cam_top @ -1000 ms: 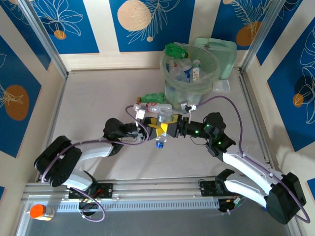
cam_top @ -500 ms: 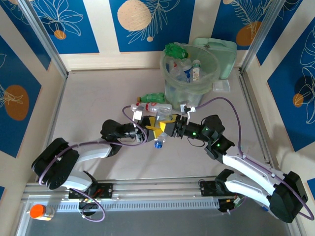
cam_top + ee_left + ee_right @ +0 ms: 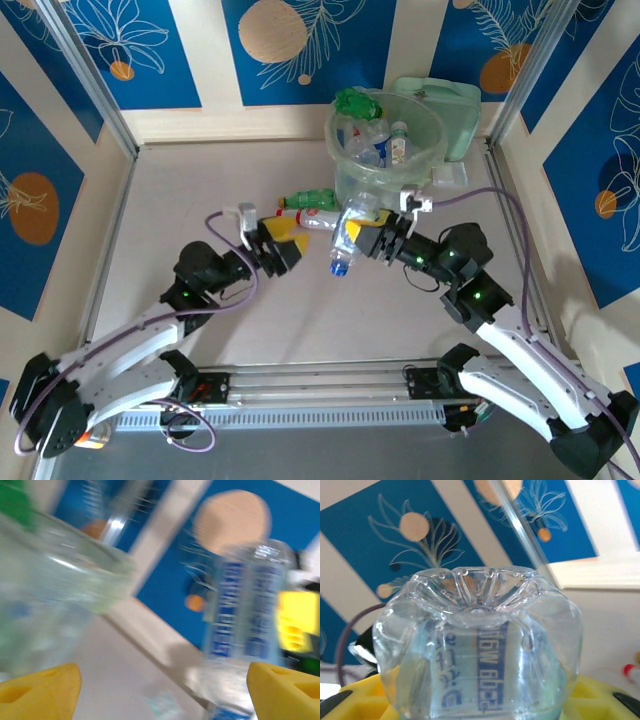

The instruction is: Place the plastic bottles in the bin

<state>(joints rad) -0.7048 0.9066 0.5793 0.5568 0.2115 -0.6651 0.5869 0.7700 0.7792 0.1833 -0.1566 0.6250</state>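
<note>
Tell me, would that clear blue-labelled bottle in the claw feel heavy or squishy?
Probably light: the bottle looks empty, see-through to its label. Likely squashy: its thin clear walls look dented in the right claw. Its round, smooth body would probably roll if laid down.

The pale table (image 3: 200,190) is being enclosed on 3 sides by walls (image 3: 200,60) being covered with blue panels (image 3: 335,55) bearing white leaf outlines and peach discs. In the far right corner a flat pale-green lid (image 3: 460,110) is being kept, with a small clear box (image 3: 452,177) being rested in front of it. A metal rail (image 3: 300,415) is being shown along the near edge.
</note>
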